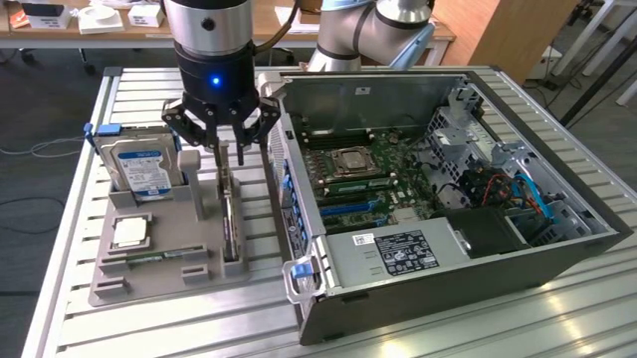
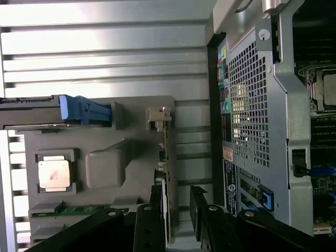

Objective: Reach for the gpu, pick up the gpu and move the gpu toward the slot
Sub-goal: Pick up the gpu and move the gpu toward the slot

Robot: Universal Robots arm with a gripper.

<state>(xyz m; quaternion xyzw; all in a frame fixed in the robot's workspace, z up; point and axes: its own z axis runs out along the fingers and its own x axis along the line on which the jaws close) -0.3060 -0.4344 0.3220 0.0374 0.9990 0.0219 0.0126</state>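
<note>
Pincer (image 2: 176, 189) hangs open, one finger either side of the gpu (image 2: 168, 168), gripping nothing. That card stands on edge in the grey holder (image 1: 149, 277), near the blue-labelled drive (image 1: 145, 168) (its print unreadable).

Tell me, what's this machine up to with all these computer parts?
A robot arm's gripper hangs over the gpu, a thin card standing on edge in a grey holder tray. The jaws are open, one on each side of the card's top edge, not yet clamped on it, so the card is not lifted. A hard drive and a CPU chip sit in the same tray. Beside it stands an open computer case.
</note>
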